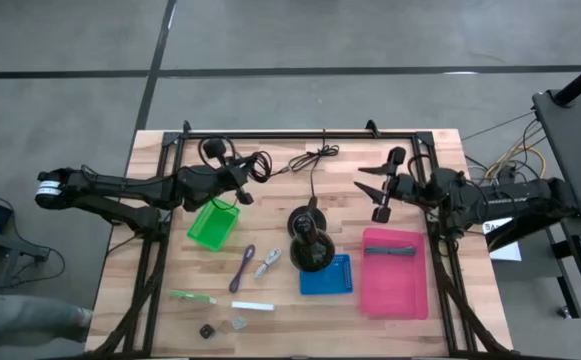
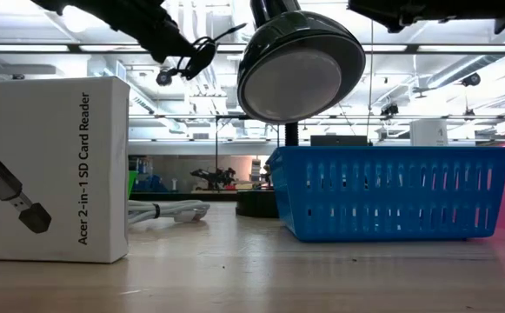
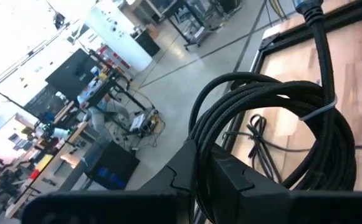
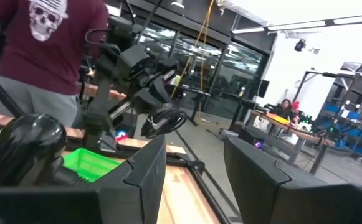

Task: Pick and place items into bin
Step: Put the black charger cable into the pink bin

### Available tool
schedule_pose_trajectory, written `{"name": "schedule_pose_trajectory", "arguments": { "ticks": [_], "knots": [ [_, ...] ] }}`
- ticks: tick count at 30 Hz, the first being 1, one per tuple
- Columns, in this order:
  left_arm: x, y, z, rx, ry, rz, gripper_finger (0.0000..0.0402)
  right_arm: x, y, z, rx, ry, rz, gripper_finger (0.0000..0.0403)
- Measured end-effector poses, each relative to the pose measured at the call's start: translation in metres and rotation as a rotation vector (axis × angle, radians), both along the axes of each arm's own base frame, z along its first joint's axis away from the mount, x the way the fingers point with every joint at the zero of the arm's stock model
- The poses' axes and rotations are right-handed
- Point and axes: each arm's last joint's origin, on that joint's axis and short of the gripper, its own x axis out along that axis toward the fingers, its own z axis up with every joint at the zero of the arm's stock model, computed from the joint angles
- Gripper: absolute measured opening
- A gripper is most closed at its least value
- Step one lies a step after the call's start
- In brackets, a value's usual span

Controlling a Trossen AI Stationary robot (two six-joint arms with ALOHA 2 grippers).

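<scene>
1. The left gripper [image 1: 238,183] hangs in the air over the back left part of the wooden counter [image 1: 440,320], its jaws closed tight on the black cable coil [image 1: 255,165].
2. From where I stand, the green bin [image 1: 213,222] sits just below and a little nearer the front than the held coil, but the coming move looks like the right gripper reaching to the cable by the coil, while the left keeps its hold.
3. The coil is a bundle of round loops of matte, finely braided cord, cinched by a thin pale tie [image 3: 316,111]; it droops from the jaws and looks floppy, so it may catch the bin's rim.
4. The green bin is a small, open-topped, translucent plastic box with thin walls.
5. The right gripper [image 1: 378,187] waits over the back right of the counter with its jaws partly open and empty, well apart from the coil.
6. Other items lie on the front left of the counter: a slim purple tool [image 1: 243,266], a green stick [image 1: 191,297], a white stick [image 1: 253,306] and two tiny cubes [image 1: 222,327].
7. A blue slatted basket [image 1: 327,276] and a pink tray [image 1: 395,275] sit toward the right.
8. A glossy black domed stand [image 1: 310,243] rises between the green bin and the blue basket.
</scene>
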Motion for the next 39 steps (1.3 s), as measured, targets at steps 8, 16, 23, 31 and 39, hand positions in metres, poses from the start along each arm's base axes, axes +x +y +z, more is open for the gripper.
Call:
{"name": "schedule_pose_trajectory", "arguments": {
  "ticks": [8, 16, 23, 31, 39],
  "knots": [
    [0.000, 0.000, 0.000, -0.002, -0.003, -0.016, 0.0013, 0.032, -0.015, 0.008, 0.017, 0.059, 0.027, 0.0150],
    [0.000, 0.000, 0.000, -0.003, -0.006, -0.015, 0.0013, 0.074, -0.032, 0.021, 0.077, 0.105, 0.050, 0.0155],
    [0.001, 0.000, 0.003, -0.006, -0.055, -0.014, 0.0013, 0.099, -0.047, 0.029, 0.111, 0.145, 0.222, 0.0157],
    [0.004, -0.001, 0.009, -0.002, -0.153, -0.073, 0.0013, 0.114, -0.061, 0.034, 0.122, 0.148, 0.201, 0.0155],
    [0.024, -0.001, 0.006, 0.077, -0.212, -0.088, 0.0013, 0.125, -0.064, 0.036, 0.103, 0.176, 0.236, 0.0155]
  ]
}}
